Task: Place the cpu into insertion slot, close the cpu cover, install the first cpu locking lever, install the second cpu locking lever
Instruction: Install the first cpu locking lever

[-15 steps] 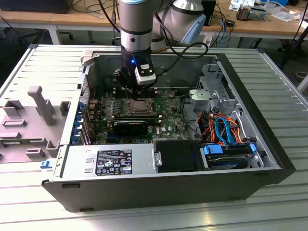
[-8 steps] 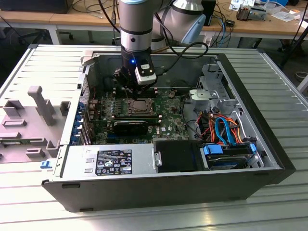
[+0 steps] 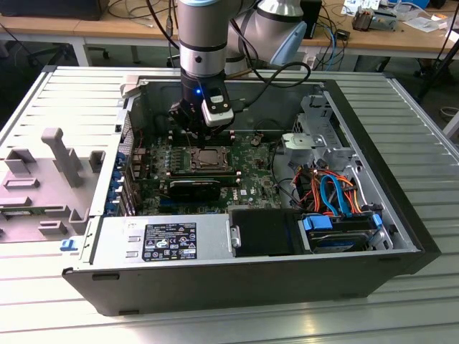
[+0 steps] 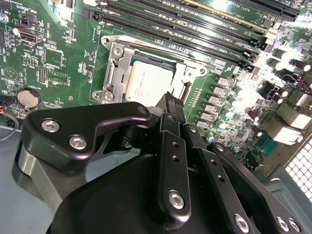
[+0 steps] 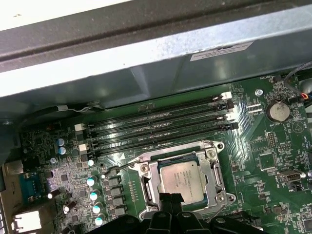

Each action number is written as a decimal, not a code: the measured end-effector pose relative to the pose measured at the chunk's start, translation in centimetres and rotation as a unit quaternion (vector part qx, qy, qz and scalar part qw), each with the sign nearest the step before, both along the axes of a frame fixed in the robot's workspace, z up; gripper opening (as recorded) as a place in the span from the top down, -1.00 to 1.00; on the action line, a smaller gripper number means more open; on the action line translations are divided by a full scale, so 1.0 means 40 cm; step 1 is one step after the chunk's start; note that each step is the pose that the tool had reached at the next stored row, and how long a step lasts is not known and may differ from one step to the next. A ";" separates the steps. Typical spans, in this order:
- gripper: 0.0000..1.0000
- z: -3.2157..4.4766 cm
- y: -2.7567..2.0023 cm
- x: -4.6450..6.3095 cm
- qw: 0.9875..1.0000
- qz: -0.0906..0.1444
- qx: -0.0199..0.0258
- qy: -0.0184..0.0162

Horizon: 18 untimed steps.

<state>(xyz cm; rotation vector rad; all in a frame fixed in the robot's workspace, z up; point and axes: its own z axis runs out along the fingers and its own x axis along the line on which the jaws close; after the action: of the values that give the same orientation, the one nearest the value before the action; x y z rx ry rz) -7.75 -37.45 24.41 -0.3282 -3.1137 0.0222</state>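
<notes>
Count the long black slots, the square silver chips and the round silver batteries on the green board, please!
long black slots: 4
cpu, the square silver chip: 1
round silver battery: 1
Total: 6

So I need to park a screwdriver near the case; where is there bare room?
Bare slatted table at the exterior view's right of the case, and along its front. Crowded: grey fixture blocks at the left, the motherboard, and the cables.
</notes>
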 end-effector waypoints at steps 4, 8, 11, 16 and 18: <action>0.79 0.000 0.000 0.000 1.000 0.003 0.000 0.000; 0.79 0.000 0.000 0.000 1.000 0.006 0.000 0.000; 0.79 0.000 0.000 0.000 1.000 0.008 0.000 0.000; 0.79 0.000 0.000 0.000 1.000 0.011 0.000 0.000; 0.79 0.000 0.000 0.000 1.000 0.013 0.000 0.000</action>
<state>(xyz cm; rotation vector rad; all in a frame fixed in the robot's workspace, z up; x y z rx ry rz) -7.75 -37.45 24.41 -0.2890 -3.1178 0.0224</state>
